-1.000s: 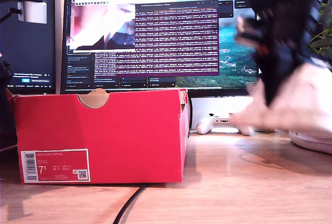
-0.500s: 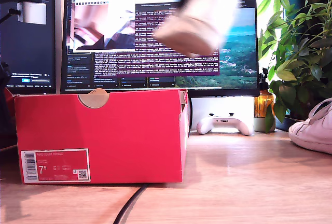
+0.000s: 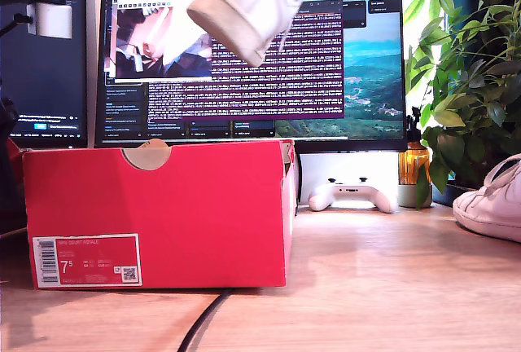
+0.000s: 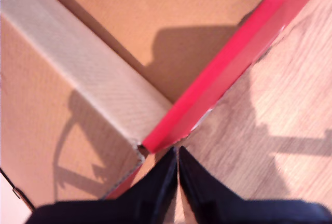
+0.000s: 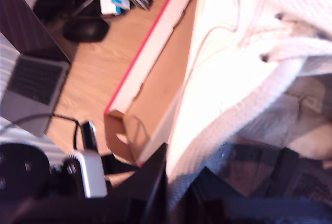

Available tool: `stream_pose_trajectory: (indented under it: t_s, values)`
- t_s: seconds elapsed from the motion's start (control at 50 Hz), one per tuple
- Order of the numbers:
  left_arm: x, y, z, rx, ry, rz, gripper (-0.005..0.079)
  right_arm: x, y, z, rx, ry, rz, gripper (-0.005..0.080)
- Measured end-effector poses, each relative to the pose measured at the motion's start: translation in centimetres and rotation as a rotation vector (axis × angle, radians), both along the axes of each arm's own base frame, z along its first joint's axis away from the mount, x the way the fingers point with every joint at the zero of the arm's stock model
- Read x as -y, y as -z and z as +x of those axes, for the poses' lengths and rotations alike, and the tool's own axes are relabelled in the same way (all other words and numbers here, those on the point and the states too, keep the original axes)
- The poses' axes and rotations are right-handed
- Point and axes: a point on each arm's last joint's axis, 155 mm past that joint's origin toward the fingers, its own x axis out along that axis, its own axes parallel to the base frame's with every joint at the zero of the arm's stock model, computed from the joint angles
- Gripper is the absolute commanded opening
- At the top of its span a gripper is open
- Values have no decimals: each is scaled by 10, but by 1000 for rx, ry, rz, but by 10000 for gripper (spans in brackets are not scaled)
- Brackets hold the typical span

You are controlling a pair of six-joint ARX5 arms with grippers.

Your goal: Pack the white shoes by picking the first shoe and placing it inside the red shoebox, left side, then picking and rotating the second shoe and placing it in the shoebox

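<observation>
While my second gripper (image 5: 174, 193) clamps 1 white shoe (image 3: 244, 6) by its collar, that smooth leather sneaker hangs high above the red shoebox (image 3: 159, 213), its long axis tilted, rounded end slanting down toward the box. My first gripper (image 4: 178, 169) sits pinched shut on nothing over the box's corner, where the rim is glossy red and the inside is plain brown card. Well apart from the box, the 2nd shoe (image 3: 491, 201) lies on the wooden desk (image 3: 391, 287).

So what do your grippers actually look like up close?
My first gripper ends in two smooth, dark, almost black fingers that taper to narrow tips. My second gripper has the same dark, wedge-shaped fingers. No markings show on either.
</observation>
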Motion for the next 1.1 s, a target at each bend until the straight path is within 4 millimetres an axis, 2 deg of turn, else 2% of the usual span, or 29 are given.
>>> stream_pose_trajectory:
  t_s: [0.08,0.2,0.28,0.34,0.54,0.72,0.8,1.0,1.1]
  values:
    - [0,0,0,0,0,0,-19,-12,17,1,-39,2,-7,-11]
    - [0,0,0,0,0,0,-19,-32,56,4,-111,17,-41,-11]
    - [0,0,0,0,0,0,-19,-39,79,9,-143,34,-65,-11]
    - [0,0,0,0,0,0,-19,-43,88,12,-150,46,-75,-11]
    - [0,0,0,0,0,0,-18,-49,80,23,-127,88,-26,-11]
    - [0,0,0,1,0,0,-19,-48,82,30,-130,115,-15,-11]
    - [0,0,0,1,0,-1,-18,-52,92,33,-140,118,-19,-11]
    - [0,0,0,1,0,-1,-19,-56,133,37,-193,126,-72,-11]
    - [0,0,0,2,0,-1,-19,-57,141,39,-212,140,-73,-11]
